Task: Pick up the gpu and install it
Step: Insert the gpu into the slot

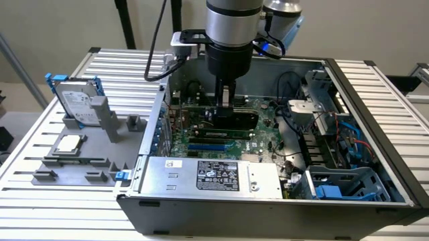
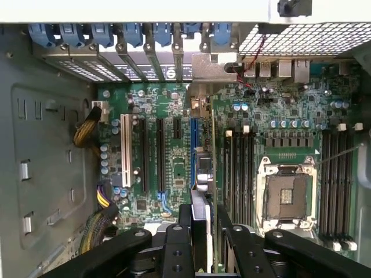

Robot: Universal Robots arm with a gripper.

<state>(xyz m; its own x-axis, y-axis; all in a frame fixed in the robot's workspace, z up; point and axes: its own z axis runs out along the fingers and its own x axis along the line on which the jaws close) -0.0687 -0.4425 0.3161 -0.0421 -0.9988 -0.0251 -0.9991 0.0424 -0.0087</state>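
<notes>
Nearest to where I stand is the silver power supply (image 1: 208,175), lying along the front wall of the open computer case (image 1: 268,213). Just behind it the end effector (image 1: 226,104) reaches down into the case, its black fingers (image 2: 174,246) clamped on the top edge of the gpu (image 1: 234,120). That card hangs upright on its long edge, low over the green motherboard (image 1: 201,143) near the middle of the case; whether its lower edge touches a slot I cannot tell. To seat it well, I would say the card must be kept dead vertical, with its connector edge lined up along the blue slot (image 2: 194,136) and its bracket end pointed at the rear slot covers (image 2: 145,66). It then wants pressing straight down with even force and no twist. From the side the gpu shows a flat black cooler face; from the wrist it is a thin strip seen edge-on between the fingers
</notes>
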